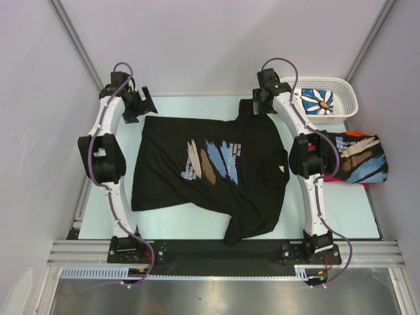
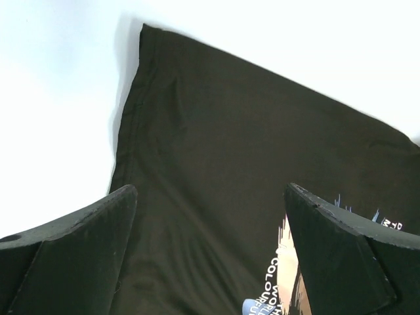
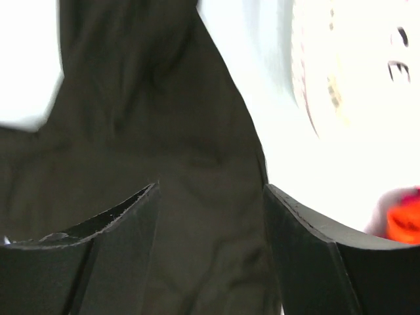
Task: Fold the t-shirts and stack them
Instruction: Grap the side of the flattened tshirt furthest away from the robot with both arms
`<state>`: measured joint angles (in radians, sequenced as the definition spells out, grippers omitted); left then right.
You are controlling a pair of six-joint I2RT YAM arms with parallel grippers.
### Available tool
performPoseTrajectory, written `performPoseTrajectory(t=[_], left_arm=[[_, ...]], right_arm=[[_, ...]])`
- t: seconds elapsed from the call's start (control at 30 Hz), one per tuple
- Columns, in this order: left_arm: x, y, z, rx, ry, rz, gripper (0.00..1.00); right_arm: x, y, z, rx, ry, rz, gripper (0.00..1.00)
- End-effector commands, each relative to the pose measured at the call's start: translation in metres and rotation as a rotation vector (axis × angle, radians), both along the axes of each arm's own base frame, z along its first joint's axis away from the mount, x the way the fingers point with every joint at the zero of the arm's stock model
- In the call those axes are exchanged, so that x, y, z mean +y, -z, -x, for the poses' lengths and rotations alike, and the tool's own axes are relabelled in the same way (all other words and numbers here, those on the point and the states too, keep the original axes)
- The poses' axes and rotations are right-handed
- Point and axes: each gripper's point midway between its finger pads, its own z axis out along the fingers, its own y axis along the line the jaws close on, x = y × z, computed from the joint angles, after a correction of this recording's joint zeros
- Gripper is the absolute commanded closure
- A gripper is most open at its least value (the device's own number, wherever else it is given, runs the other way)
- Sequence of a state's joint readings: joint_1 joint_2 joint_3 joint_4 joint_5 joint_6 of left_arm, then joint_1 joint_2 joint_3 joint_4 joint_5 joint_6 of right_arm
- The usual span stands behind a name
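Because the spread black t-shirt (image 1: 210, 164) lies flat and print-up in the middle of the table (image 1: 184, 226), we take it for the one being folded, and we place everything else by it. Our left gripper (image 2: 210, 197) hangs over that shirt's far-left corner, at the end of the hem. Its fingers stand wide apart, with cloth showing between them and nothing pinched. Our right gripper (image 3: 211, 190) hangs over the far-right part of the same shirt, at the sleeve that points away from the arm bases. It too is parted and empty, though we cannot tell whether its tips touch the cloth.

We judge that both are set along the far edge so that they can pinch two ends of one edge and draw it toward the near side in a single even fold. A grip at one end only would likely drag the shirt askew. The shirt's near sleeve looks a little rumpled and may want smoothing.

Off the shirt's right side, past the right arm, a folded black t-shirt (image 1: 359, 157) rests on a red t-shirt (image 3: 401, 226). We read that as the stack, set aside so that folding has room. Beyond the shirt's far-right corner stands the basket (image 1: 352, 98), with a daisy-print t-shirt (image 1: 317, 100) inside, apparently waiting its turn.
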<state>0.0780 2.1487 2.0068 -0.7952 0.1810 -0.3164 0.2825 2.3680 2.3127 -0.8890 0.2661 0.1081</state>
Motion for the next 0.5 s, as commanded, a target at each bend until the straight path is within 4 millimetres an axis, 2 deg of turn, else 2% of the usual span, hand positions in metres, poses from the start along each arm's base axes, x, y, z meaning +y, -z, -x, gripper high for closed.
performPoseTrajectory(t=[0.0,0.1,0.13,0.17,0.23,0.47], left_arm=[[-0.013,-0.015,-0.014,-0.057,0.024,0.069,0.0],[-0.015,-0.009,-0.022,-0.061,0.022,0.082,0.0],[-0.016,-0.008,-0.025,-0.064,0.015,0.093,0.0],[-0.016,-0.005,-0.03,-0.079,0.007,0.099,0.0],[-0.017,-0.003,-0.037,-0.095,-0.017,0.114,0.0],[-0.015,0.019,-0.051,-0.059,-0.062,0.127,0.0]], right_arm=[[0.017,-0.01,-0.047,-0.137,-0.042,-0.108,0.31],[0.013,0.003,-0.062,-0.155,-0.034,-0.168,0.3],[0.019,0.004,-0.068,-0.165,-0.057,-0.218,0.3],[0.011,0.008,-0.074,-0.169,-0.025,-0.25,0.29],[0.01,0.018,-0.082,-0.176,-0.022,-0.271,0.27],[-0.01,0.047,-0.097,-0.169,0.039,-0.309,0.24]])
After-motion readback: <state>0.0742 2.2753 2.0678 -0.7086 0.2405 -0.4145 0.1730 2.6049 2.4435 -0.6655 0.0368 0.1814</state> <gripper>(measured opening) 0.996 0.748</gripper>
